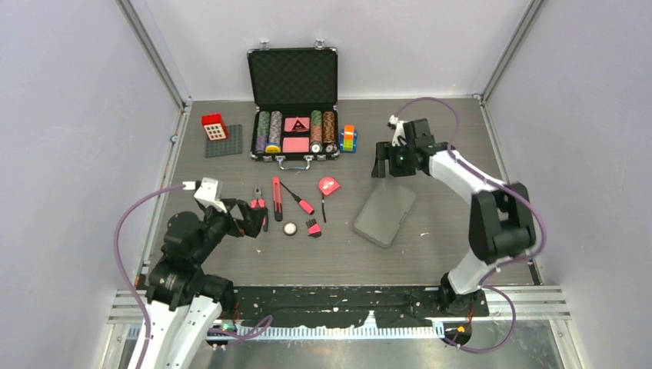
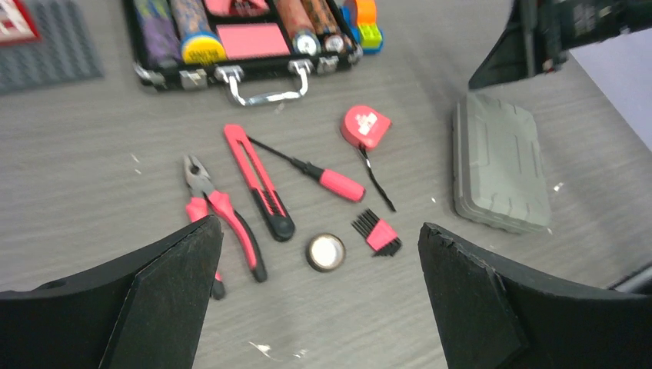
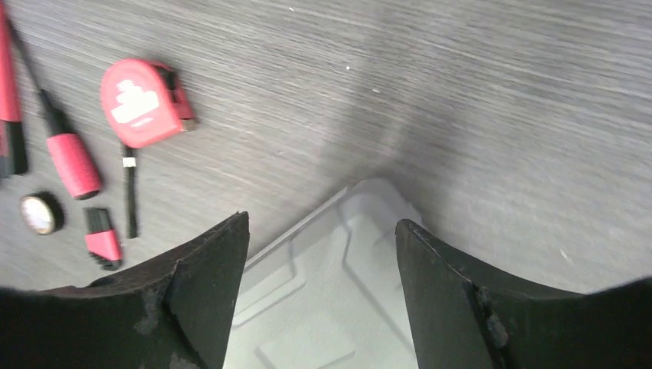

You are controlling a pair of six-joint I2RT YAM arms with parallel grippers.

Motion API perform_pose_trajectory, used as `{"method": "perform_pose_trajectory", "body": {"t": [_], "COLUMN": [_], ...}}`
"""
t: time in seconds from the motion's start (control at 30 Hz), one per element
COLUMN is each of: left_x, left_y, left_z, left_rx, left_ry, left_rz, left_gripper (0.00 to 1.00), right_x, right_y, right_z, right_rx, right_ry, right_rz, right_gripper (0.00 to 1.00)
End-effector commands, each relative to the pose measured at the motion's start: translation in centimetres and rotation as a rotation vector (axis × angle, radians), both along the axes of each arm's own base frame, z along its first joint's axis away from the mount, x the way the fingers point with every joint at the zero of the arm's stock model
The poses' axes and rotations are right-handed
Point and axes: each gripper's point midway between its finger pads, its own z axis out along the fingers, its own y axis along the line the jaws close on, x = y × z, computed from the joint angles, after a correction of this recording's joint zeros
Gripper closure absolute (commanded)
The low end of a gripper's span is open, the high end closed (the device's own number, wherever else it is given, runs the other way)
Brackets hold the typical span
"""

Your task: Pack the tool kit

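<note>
Case first: the small flat grey plastic tool kit case (image 1: 384, 215) lies shut on the dark wood-grain table (image 1: 346, 261), right of the loose red-and-black hand tools (image 1: 277, 198). My right gripper (image 3: 323, 223) hovers over its far corner, fingers apart, holding nothing. The left gripper (image 2: 319, 229) gapes wide above the red-handled pliers (image 2: 223, 223), also empty. I judge the lid must be lifted before packing, so I want one right finger under the seam and a slow lift, lest the light case slide.

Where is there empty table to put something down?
Bare table: the near strip in front of the grey case, and the gap between that case and the tape measure. Crowded: from the tape measure across to the pliers.
</note>
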Motion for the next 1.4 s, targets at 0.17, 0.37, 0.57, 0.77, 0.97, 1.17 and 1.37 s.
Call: {"method": "perform_pose_trajectory", "body": {"t": [0.17, 0.37, 0.57, 0.77, 0.97, 1.17, 1.37], "left_x": [1.5, 2.9, 3.2, 3.2, 3.4, 3.5, 4.1], "left_y": [-5.5, -8.3, -10.8, -12.2, -13.5, -15.3, -18.1], "left_z": [2.8, 0.7, -1.8, -3.6, -4.5, -6.2, -7.4], "left_rx": [-0.212, -0.212, -0.173, -0.197, -0.199, -0.162, -0.142], "left_ry": [0.140, 0.234, 0.297, 0.302, 0.305, 0.341, 0.376], "left_rz": [-0.203, -0.235, -0.236, -0.225, -0.236, -0.271, -0.283], "left_gripper": [0.00, 0.00, 0.00, 0.01, 0.01, 0.01, 0.01], "right_x": [-5.1, -9.8, -8.4, -5.3, -4.0, -4.9, -7.1], "right_y": [-2.5, -4.7, -5.2, -5.5, -4.0, 0.5, 3.6], "right_z": [8.9, 8.6, 6.1, 4.1, 0.1, -1.0, -0.9], "right_rx": [0.076, 0.107, 0.108, 0.105, 0.089, 0.164, 0.190], "right_ry": [-0.156, -0.243, -0.220, -0.189, -0.088, -0.060, -0.054], "right_rz": [-0.271, -0.360, -0.443, -0.501, -0.421, -0.165, 0.025], "right_gripper": [0.11, 0.05, 0.01, 0.01, 0.02, 0.01, 0.10]}}
